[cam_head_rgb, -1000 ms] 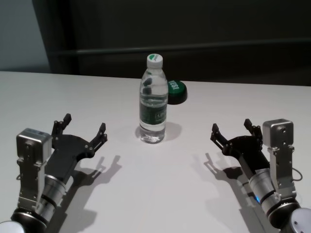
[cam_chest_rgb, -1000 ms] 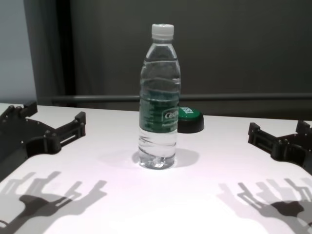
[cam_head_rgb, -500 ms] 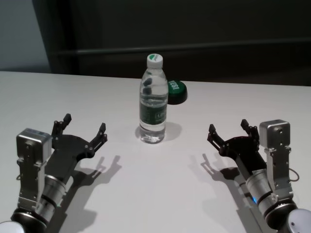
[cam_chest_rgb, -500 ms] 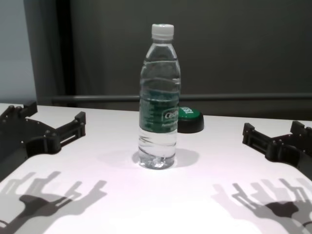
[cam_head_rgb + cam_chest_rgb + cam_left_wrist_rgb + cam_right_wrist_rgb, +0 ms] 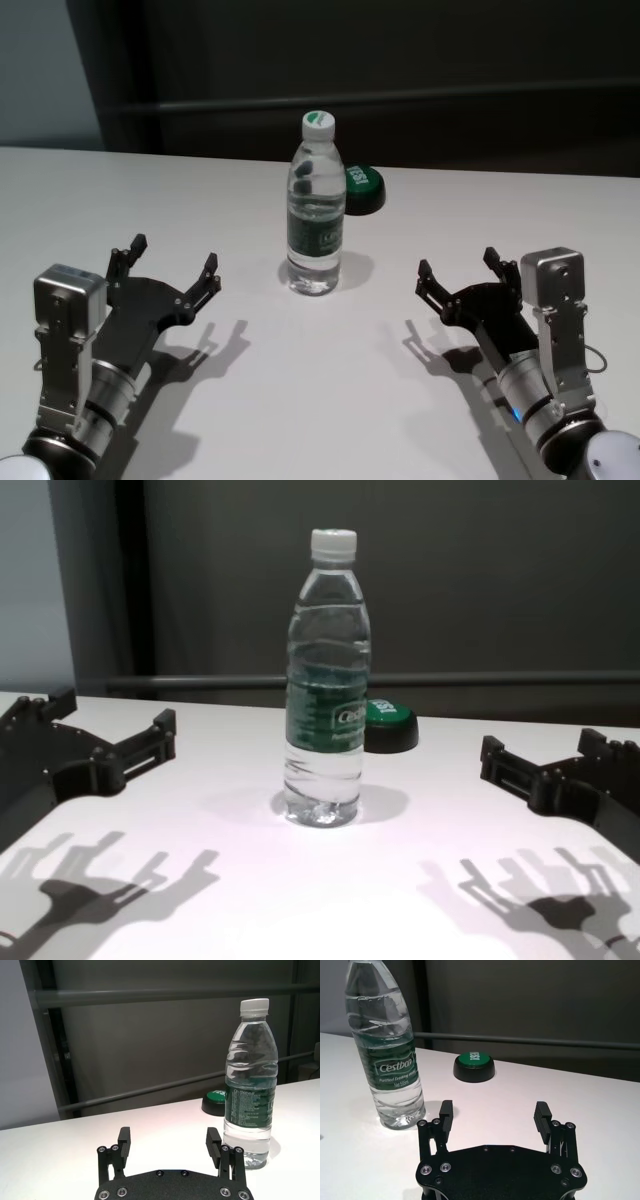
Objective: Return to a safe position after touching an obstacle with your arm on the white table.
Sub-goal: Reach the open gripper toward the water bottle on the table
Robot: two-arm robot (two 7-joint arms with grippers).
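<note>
Your bottle [image 5: 316,205] stands upright on the white table [image 5: 320,400], cap up; left gripper [image 5: 167,267] and right gripper [image 5: 460,274] flank it, jaws spread, holding nothing

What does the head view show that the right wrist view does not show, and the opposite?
Only the head view shows the left gripper, open above the white table, and the bottle's white cap. Only the right wrist view shows the label's lettering readably. Both show the water bottle standing upright, the green button behind it, and the right gripper open, holding nothing and apart from the bottle.
</note>
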